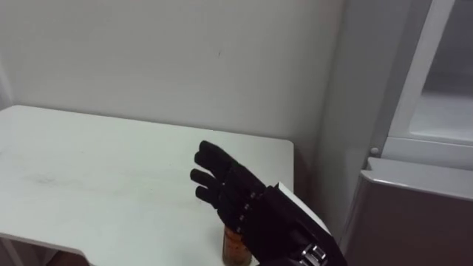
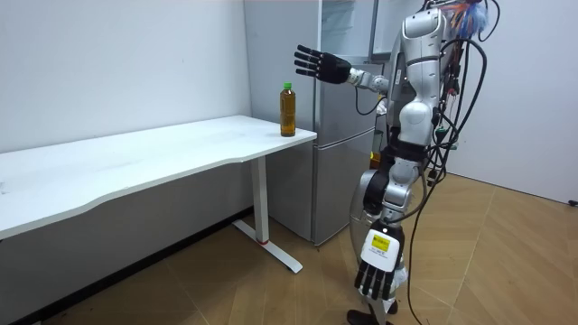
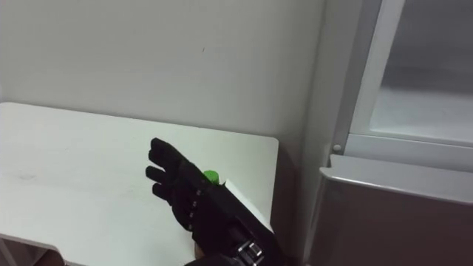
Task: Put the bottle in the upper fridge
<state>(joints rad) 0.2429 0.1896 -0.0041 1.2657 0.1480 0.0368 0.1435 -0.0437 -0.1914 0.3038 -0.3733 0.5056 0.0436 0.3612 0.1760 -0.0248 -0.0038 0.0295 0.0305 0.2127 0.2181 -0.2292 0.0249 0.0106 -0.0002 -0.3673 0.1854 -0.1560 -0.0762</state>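
Sideways on, bottle (image 2: 287,108) apart from right hand (image 2: 313,63)

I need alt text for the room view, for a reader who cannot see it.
A humanoid robot stands beside a grey fridge, holding its open right robot hand out, higher than a green-capped bottle that stands upright at the end of a white table. Its left robot hand hangs by its leg.

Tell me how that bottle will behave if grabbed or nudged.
The bottle looks nearly full of amber liquid, so probably heavy for its size. Tall and narrow, it may tip if pushed high. It stands near the table corner, so a knock could send it off.
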